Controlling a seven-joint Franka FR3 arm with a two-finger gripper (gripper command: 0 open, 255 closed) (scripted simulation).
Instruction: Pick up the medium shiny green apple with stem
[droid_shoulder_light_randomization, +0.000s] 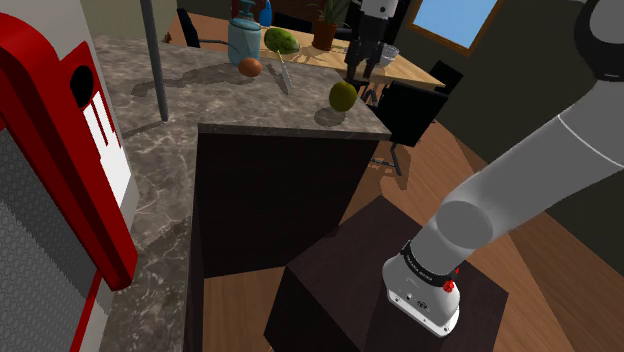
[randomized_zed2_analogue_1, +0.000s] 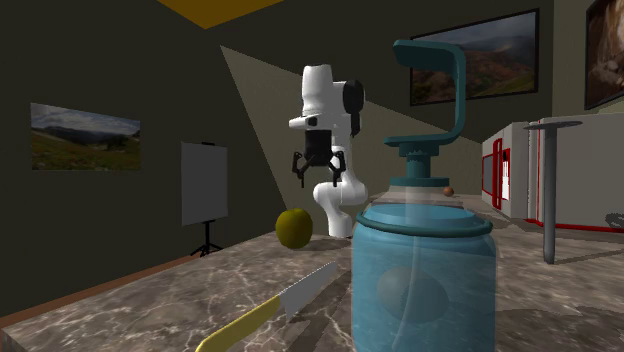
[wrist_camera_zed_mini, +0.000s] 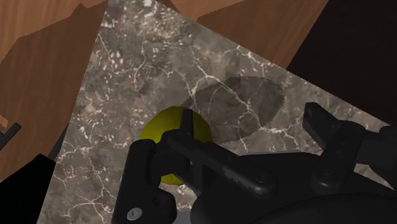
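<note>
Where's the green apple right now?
The round yellow-green apple sits by the grey marble counter's corner, at the shoulder view's right of the yellow-handled knife, under the open black gripper.

Knife (randomized_zed2_analogue_1: 277, 306) near blue jar (randomized_zed2_analogue_1: 425, 275) on marble counter (randomized_zed2_analogue_1: 572, 300)

The brown marble countertop (droid_shoulder_light_randomization: 200, 90) lies bare all around the round yellow-green apple (droid_shoulder_light_randomization: 343, 95) at its corner (the open black gripper is above the apple). Apart from the apple lies a yellow-handled knife (randomized_zed2_analogue_1: 272, 303). Beyond it stand a teal-topped blue glass jar (randomized_zed2_analogue_1: 425, 275) and a grey pole (droid_shoulder_light_randomization: 155, 60).
</note>
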